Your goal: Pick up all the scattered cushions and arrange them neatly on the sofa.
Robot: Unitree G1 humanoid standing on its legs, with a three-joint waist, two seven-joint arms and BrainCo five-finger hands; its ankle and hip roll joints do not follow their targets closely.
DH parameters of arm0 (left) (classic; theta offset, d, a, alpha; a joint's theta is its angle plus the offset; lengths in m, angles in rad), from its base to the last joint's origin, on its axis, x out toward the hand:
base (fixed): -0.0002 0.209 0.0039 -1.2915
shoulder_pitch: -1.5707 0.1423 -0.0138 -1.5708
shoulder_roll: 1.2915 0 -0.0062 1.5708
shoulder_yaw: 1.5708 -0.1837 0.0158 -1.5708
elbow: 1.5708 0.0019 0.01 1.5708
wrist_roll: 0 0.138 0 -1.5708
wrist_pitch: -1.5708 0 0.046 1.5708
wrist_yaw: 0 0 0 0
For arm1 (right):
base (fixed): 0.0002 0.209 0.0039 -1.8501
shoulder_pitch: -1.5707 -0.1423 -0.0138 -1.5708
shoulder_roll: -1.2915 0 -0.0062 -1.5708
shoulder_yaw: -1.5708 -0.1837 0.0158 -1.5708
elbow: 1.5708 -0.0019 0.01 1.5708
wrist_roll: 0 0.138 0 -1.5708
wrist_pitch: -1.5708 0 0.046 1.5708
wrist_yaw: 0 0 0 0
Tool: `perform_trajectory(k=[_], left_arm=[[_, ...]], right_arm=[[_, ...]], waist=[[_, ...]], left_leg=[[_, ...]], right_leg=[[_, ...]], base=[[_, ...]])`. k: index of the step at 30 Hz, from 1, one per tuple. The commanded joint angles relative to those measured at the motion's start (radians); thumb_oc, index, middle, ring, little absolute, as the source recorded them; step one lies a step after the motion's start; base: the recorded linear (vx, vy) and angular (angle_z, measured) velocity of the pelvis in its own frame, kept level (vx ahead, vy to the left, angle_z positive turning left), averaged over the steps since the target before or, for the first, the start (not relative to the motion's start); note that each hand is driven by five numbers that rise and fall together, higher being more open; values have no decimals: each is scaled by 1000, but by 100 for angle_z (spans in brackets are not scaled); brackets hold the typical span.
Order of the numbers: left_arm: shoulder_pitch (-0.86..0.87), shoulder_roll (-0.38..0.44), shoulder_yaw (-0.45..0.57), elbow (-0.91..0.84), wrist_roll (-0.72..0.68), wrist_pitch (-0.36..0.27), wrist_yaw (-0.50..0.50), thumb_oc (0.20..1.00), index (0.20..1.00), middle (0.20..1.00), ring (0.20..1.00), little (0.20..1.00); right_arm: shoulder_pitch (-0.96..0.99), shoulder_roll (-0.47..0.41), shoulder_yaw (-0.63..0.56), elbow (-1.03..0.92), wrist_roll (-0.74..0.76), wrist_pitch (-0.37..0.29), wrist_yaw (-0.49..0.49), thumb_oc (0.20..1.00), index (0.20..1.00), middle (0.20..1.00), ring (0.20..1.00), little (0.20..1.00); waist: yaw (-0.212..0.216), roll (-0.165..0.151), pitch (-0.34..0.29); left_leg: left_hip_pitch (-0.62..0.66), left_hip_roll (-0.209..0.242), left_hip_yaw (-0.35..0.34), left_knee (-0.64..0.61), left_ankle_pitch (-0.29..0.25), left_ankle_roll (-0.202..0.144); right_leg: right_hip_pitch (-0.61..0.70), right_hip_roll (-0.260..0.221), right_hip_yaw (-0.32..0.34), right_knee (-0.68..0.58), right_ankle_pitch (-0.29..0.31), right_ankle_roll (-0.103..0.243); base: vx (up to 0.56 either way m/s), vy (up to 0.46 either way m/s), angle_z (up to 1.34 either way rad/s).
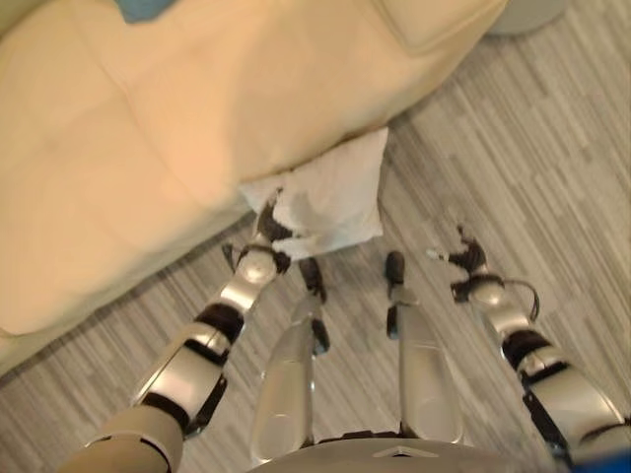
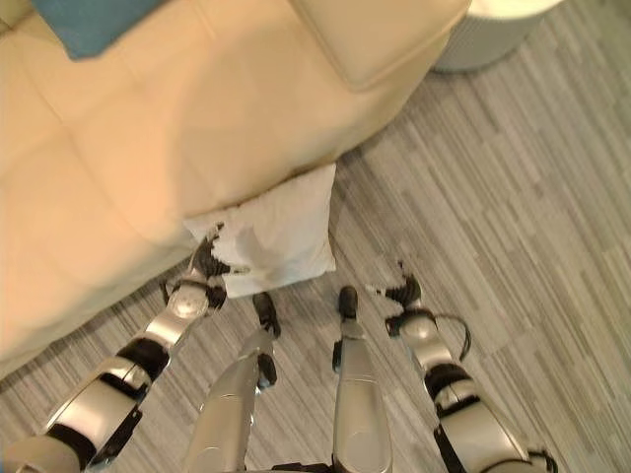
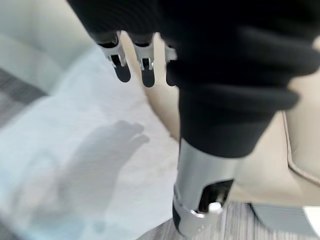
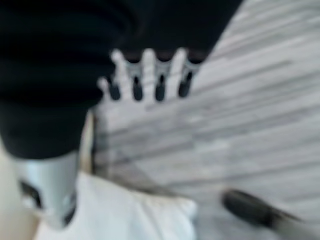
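Heads up: your left hand (image 1: 268, 225) hovers open over the white cushion (image 1: 330, 192) against the sofa (image 1: 128, 148); a shallow grab likely slips.

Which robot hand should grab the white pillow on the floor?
Probably the left hand: it is already at the white cushion's edge beside the sofa. The right hand hangs open over bare floor, apart from it.

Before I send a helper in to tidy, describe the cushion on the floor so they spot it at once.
Find the big cream sofa, then look down at the striped grey floor along its front edge. The white cushion leans there against the sofa, by the left hand. The other cushion is blue and up on the sofa.
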Motion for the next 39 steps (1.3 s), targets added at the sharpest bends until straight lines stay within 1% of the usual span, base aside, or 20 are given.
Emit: perform_trajectory(k=[1, 3, 4, 5, 10, 11, 15, 16, 20, 21, 22, 23, 26, 30, 34, 36, 39], left_arm=[[9, -4, 17, 13, 43, -26, 119, 1000, 1000, 1000, 1000, 1000], [-8, 10, 45, 14, 31, -21, 159, 1000, 1000, 1000, 1000, 1000], [-8, 10, 45, 13, 31, -21, 159, 1000, 1000, 1000, 1000, 1000], [13, 14, 79, -9, 13, -25, 174, 1000, 1000, 1000, 1000, 1000], [97, 13, 139, -23, -33, -40, 164, 1000, 1000, 1000, 1000, 1000], [130, 17, 166, -13, -60, -46, 158, 1000, 1000, 1000, 1000, 1000], [162, 38, 194, 9, -94, -43, 125, 1000, 1000, 1000, 1000, 1000], [163, 65, 199, 28, -102, -40, 98, 1000, 1000, 1000, 1000, 1000], [128, 139, 227, 75, -114, -28, 67, 1000, 1000, 1000, 1000, 1000], [114, 160, 229, 86, -119, -28, 59, 1000, 1000, 1000, 1000, 1000], [114, 160, 229, 86, -119, -28, 59, 1000, 1000, 1000, 1000, 1000], [83, 192, 220, 102, -125, -26, 35, 1000, 1000, 1000, 1000, 1000], [33, 213, 215, 133, -161, -24, 9, 1000, 1000, 1000, 1000, 1000], [-35, 205, 223, 177, -262, -26, -16, 1000, 1000, 1000, 1000, 1000], [-84, 217, 218, 222, -304, -19, -35, 1000, 1000, 1000, 1000, 1000], [-87, 217, 218, 228, -307, -17, -42, 1000, 1000, 1000, 1000, 1000], [-77, 216, 207, 223, -277, -6, -49, 1000, 1000, 1000, 1000, 1000]], right_arm=[[38, -62, 35, -20, -12, -51, -84, 1000, 1000, 1000, 1000, 1000], [11, -67, 37, -18, -19, -56, -99, 1000, 1000, 1000, 1000, 1000], [11, -67, 37, -18, -19, -56, -99, 1000, 1000, 1000, 1000, 1000], [19, -71, 29, -18, -28, -57, -102, 1000, 1000, 1000, 1000, 1000], [73, -64, -1, -13, -38, -57, -101, 1000, 1000, 1000, 1000, 1000], [88, -63, -11, -16, -36, -54, -94, 1000, 1000, 1000, 1000, 1000], [99, -66, -24, -22, -34, -50, -81, 1000, 1000, 1000, 1000, 1000], [100, -70, -30, -27, -28, -50, -71, 1000, 1000, 1000, 1000, 1000], [79, -92, -38, -52, -23, -51, -59, 1000, 1000, 1000, 1000, 1000], [69, -97, -39, -56, -21, -51, -57, 1000, 1000, 1000, 1000, 1000], [69, -97, -39, -56, -21, -51, -57, 1000, 1000, 1000, 1000, 1000], [45, -107, -39, -61, -12, -55, -59, 1000, 1000, 1000, 1000, 1000], [10, -119, -39, -75, -3, -60, -63, 1000, 1000, 1000, 1000, 1000], [-23, -123, -36, -83, 10, -58, -71, 1000, 1000, 1000, 1000, 1000], [-46, -131, -34, -90, 15, -57, -77, 1000, 1000, 1000, 1000, 1000], [-46, -131, -34, -92, 14, -55, -75, 1000, 1000, 1000, 1000, 1000], [-27, -133, -38, -108, 4, -58, -68, 1000, 1000, 1000, 1000, 1000]], waist=[[2, 9, -67], [4, 18, -68], [4, 18, -68], [10, 23, -70], [22, 29, -80], [24, 26, -83], [28, 18, -84], [29, 13, -82], [24, -2, -70], [21, -4, -69], [21, -4, -69], [17, -7, -62], [7, -8, -60], [-6, -13, -57], [-16, -19, -59], [-18, -19, -61], [-19, -21, -67]], left_leg=[[-68, 52, -84, 227, -224, -62], [-105, 56, -96, 251, -228, -59], [-106, 57, -96, 251, -229, -59], [-124, 57, -103, 263, -231, -57], [-120, 49, -112, 252, -234, -55], [-116, 47, -114, 247, -234, -55], [-124, 44, -119, 248, -239, -54], [-135, 42, -119, 254, -241, -54], [-183, 42, -123, 289, -251, -52], [-201, 44, -124, 296, -253, -53], [-201, 44, -124, 296, -253, -53], [-229, 43, -124, 300, -252, -53], [-275, 39, -124, 303, -254, -54], [-348, 41, -135, 337, -258, -49], [-407, 42, -141, 381, -272, -42], [-418, 41, -144, 389, -276, -41], [-444, 37, -147, 417, -286, -33]], right_leg=[[6, 22, 26, 5, -53, 13], [-36, 24, 29, 38, -63, 8], [-36, 24, 29, 38, -63, 8], [-57, 23, 23, 57, -69, 6], [-59, 19, 12, 64, -78, 4], [-56, 17, 9, 60, -78, 4], [-61, 15, 9, 60, -76, 6], [-69, 13, 9, 63, -73, 8], [-103, 8, 14, 74, -65, 11], [-119, 7, 15, 75, -62, 13], [-119, 7, 15, 75, -62, 13], [-142, 4, 18, 72, -54, 15], [-181, 0, 24, 66, -43, 22], [-242, -3, 26, 80, -40, 22], [-294, -2, 32, 106, -39, 27], [-304, -2, 32, 108, -39, 28], [-328, -1, 34, 121, -40, 27]], base=[[0, 0, 0], [1, -7, -2], [17, -11, -4], [0, 0, 0], [22, 3, 9], [20, 25, 8], [1, 34, 4], [-3, 38, 7], [-4, 42, 11], [-3, 29, 4], [-3, 53, 2], [-4, 62, 0], [-5, 68, -1], [-5, 25, -2], [12, 19, -3], [17, 10, -1], [16, 9, -1]])
